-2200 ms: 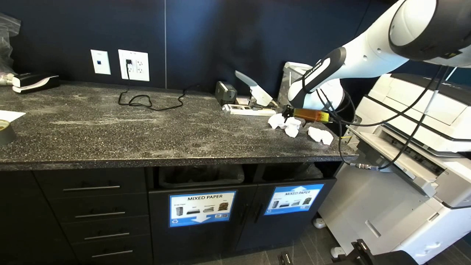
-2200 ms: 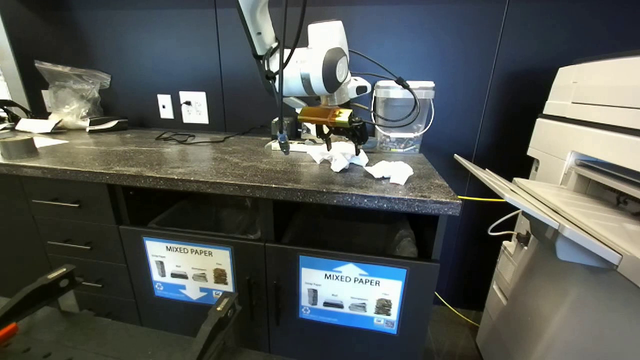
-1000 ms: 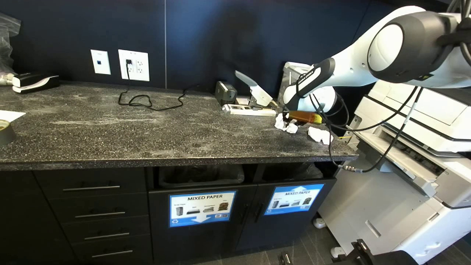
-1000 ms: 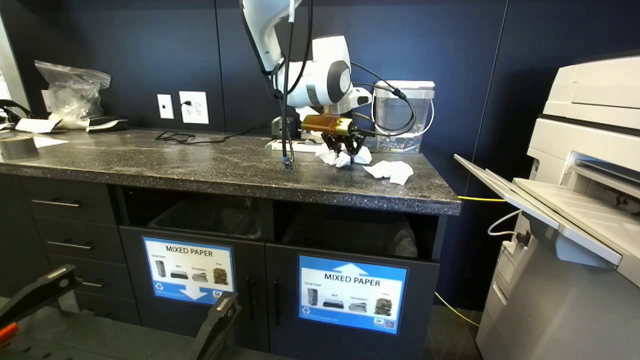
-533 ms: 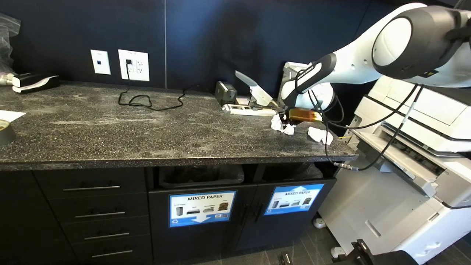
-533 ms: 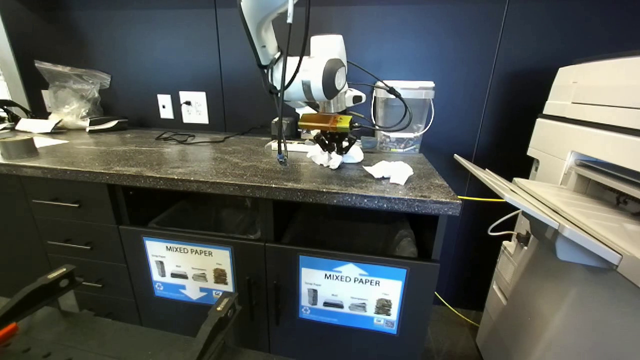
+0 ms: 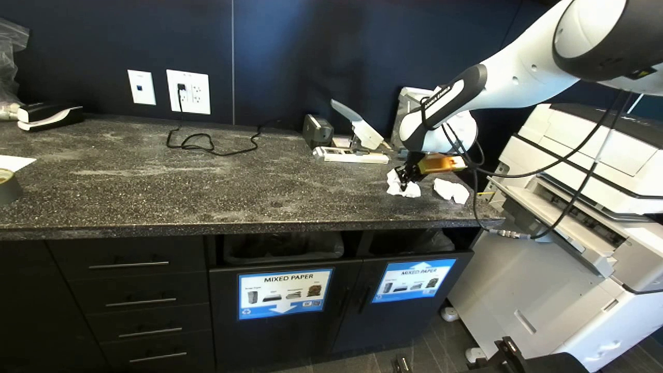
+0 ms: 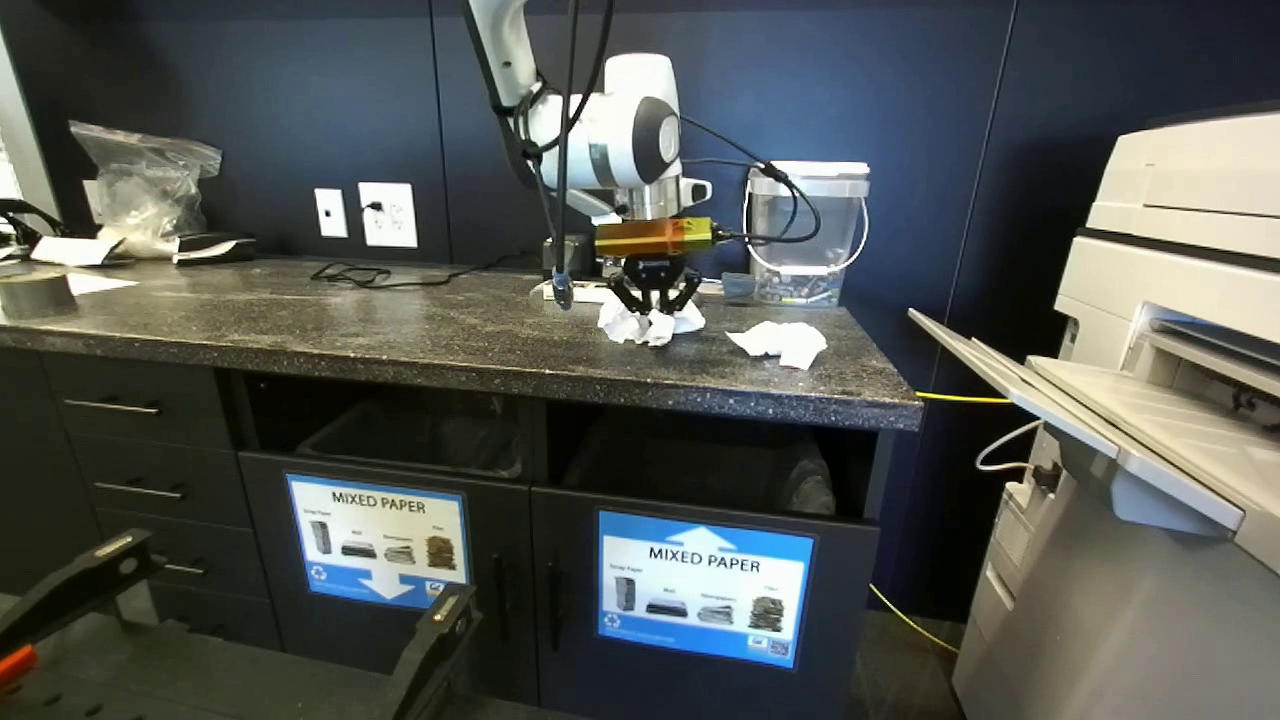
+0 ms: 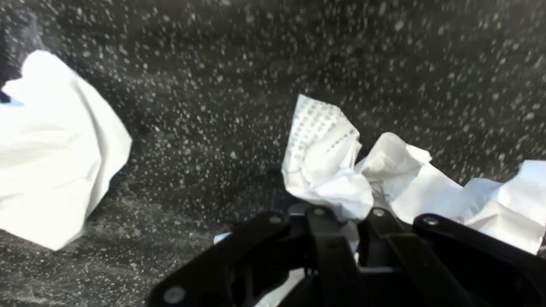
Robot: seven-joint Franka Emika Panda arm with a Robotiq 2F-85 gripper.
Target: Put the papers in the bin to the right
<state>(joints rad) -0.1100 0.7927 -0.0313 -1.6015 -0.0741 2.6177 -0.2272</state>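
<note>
the bin (image 8: 840, 585) had a plastic liner (image 8: 812, 485), its depths too dark to tell; its label (image 8: 703, 588) read "mixed paper", arrow up. the twin compartment (image 8: 330, 625) beside the bin bore a sign (image 8: 378, 540) with the same words, arrow down. on the bench (image 8: 450, 330) above the bin, the claw (image 9: 348, 213) was clenched on crumpled paper (image 9: 326, 166); another wad (image 9: 55, 149) lay near, apart. farther back over the bin, a clear tub (image 8: 810, 180) held small bits (image 8: 795, 293). the arm (image 7: 528, 57) read "franka emika".
</note>
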